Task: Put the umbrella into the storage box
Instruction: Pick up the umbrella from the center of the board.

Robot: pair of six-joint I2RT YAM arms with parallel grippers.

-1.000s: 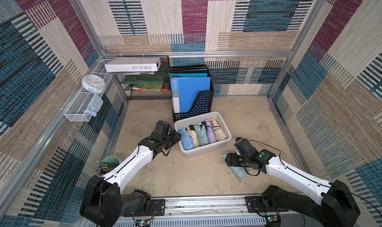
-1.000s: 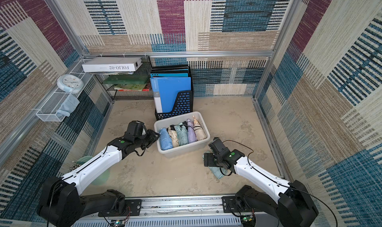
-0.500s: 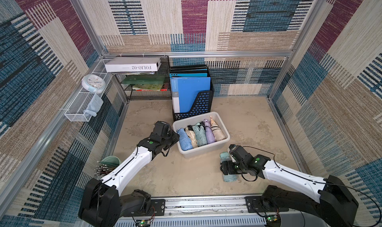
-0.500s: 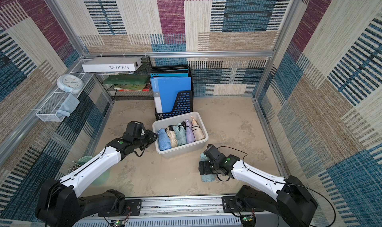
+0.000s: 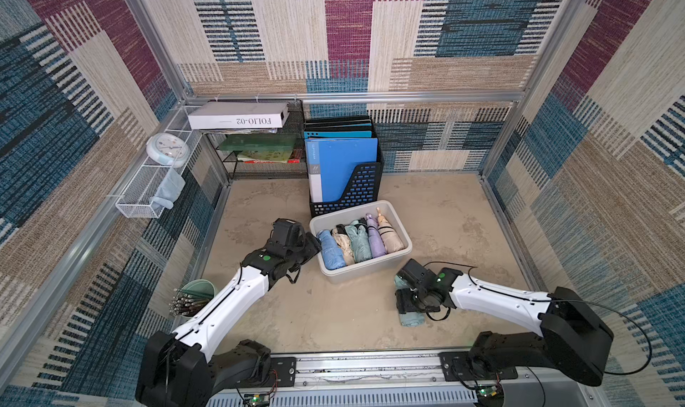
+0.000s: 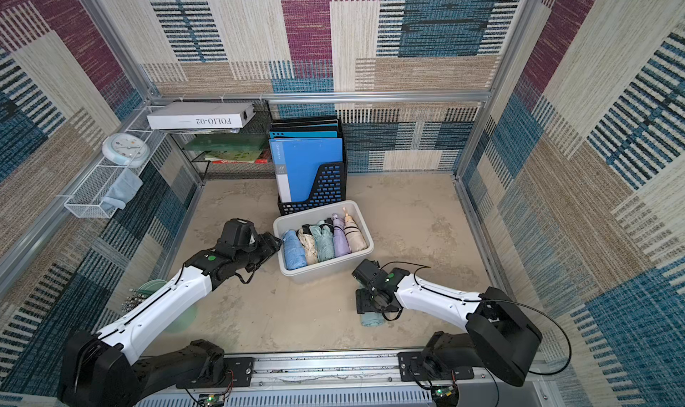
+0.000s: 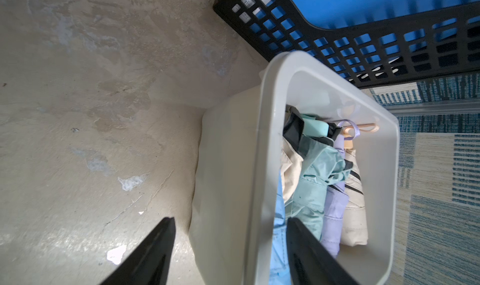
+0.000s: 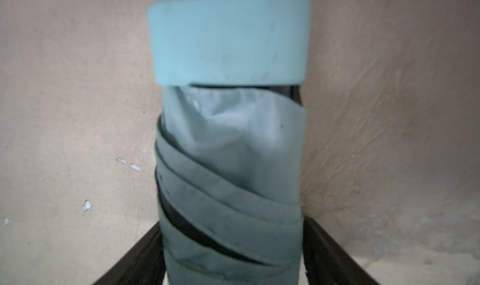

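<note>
The storage box [image 5: 367, 272] [image 6: 326, 268] [image 7: 233, 167], a pale tub, stands mid-floor with several folded umbrellas inside. A pale teal umbrella [image 5: 410, 318] [image 6: 371, 319] [image 8: 228, 141] lies on the floor near the box's front right corner. My right gripper [image 5: 406, 301] [image 6: 365, 301] [image 8: 231, 224] is down over it, both fingers pressed against its sides. My left gripper [image 5: 313, 245] [image 6: 276, 240] [image 7: 230, 220] is open and straddles the box's left wall. One of its fingers [image 7: 155, 244] is outside the box; the other hangs inside over a blue umbrella [image 7: 279, 231].
A black perforated file holder [image 5: 356, 194] with blue folders stands right behind the box. On the left are a white wire basket [image 5: 148, 190], a clock [image 5: 166, 153] and a green cup of pens [image 5: 196, 297]. A wire shelf [image 5: 259, 164] fills the back left corner.
My right gripper has slid left and down over the teal umbrella and closed onto its sides. My left gripper's jaws have widened at the box's left wall.
</note>
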